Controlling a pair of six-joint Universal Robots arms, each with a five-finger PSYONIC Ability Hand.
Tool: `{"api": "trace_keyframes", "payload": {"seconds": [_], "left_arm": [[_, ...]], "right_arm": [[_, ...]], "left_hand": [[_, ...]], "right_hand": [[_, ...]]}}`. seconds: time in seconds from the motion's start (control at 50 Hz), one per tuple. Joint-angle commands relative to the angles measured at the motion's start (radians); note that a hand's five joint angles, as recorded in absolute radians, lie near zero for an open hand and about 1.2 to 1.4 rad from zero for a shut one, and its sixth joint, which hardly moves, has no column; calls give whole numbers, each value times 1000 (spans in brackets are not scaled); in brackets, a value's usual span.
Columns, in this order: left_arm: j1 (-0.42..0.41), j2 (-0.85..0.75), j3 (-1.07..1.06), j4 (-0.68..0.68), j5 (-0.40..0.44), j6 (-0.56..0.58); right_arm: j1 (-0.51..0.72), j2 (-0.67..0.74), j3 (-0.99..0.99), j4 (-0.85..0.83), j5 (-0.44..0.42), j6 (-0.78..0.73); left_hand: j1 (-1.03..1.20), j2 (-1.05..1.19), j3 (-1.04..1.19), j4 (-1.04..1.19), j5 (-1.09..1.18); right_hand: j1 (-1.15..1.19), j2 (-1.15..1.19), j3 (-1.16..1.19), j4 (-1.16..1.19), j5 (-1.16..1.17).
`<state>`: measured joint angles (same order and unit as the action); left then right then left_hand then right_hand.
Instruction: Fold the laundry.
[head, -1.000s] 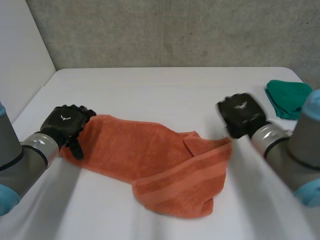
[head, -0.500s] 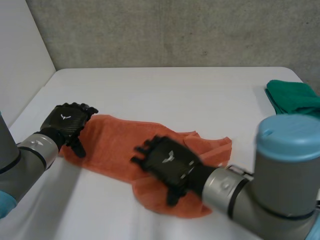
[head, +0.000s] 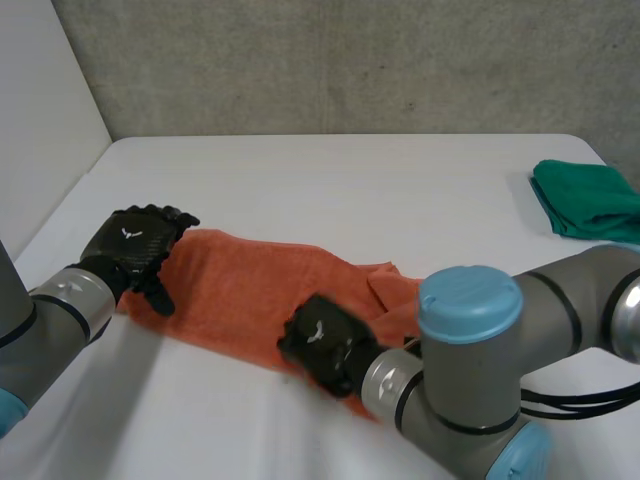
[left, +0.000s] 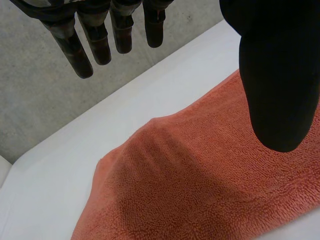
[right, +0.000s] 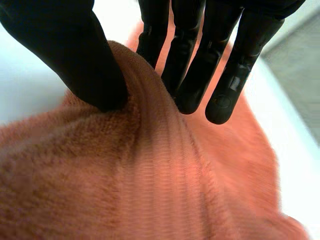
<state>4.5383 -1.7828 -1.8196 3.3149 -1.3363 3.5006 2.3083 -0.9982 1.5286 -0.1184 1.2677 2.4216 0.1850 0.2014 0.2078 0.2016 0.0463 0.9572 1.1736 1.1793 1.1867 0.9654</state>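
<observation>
orange towel (head: 245, 290): rumpled on the white bench (head: 330, 180), from near left to near middle, long side running left to right; right end bunched and partly hidden behind the right arm (head: 470, 340).
left hand (head: 135, 248): at the towel's left end, by its far-left corner; released, fingers straight and spread away from the thumb (left: 275, 75), nothing between them; seen from the left wrist, poised over the cloth; contact with the cloth not clear.
right hand (head: 322, 340): reached across to the towel's near edge, about midway along it; grasping the towel, a raised ridge of cloth squeezed between the thumb on one side and the fingers (right: 187, 50) on the other.
green cloth (head: 585, 195): folded, at the far right edge of the bench, well apart from the towel and from both hands.
wall (head: 350, 60): grey concrete, behind the bench's far edge.
</observation>
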Motion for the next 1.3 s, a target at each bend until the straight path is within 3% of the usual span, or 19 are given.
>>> {"api": "trace_keyframes", "payload": {"seconds": [0.02,0.24,0.36,0.64,0.82,0.92,1.06,1.3], "left_arm": [[1,6,0,0,-1,0],[7,3,0,5,2,5],[7,-9,0,25,-1,15],[-10,-98,2,20,-1,41],[-103,-102,-3,-95,-4,66],[-111,-141,3,-90,-7,69],[-111,-161,8,-63,-12,72],[-111,-220,13,37,-118,219]], "right_arm": [[-174,-118,54,-110,127,111],[-496,-152,51,-110,139,229],[-587,-135,50,-112,136,223],[-642,-97,45,-161,147,218],[-635,-95,59,-161,139,221],[-636,-97,61,-161,141,218],[-636,-96,64,-161,137,218],[-635,-102,74,-161,131,218]], "left_hand": [[14,-3,-9,-3,-22],[8,-8,-15,-9,-28],[17,0,-6,0,-19],[105,88,82,88,69],[143,126,120,126,107],[319,302,296,302,283],[357,341,334,341,321],[583,567,560,566,547]], "right_hand": [[439,223,217,210,256],[439,223,217,210,256],[439,223,217,210,256],[439,223,217,210,256],[439,223,217,210,256],[439,223,217,210,256],[439,223,217,210,256],[439,223,217,210,256]]}}
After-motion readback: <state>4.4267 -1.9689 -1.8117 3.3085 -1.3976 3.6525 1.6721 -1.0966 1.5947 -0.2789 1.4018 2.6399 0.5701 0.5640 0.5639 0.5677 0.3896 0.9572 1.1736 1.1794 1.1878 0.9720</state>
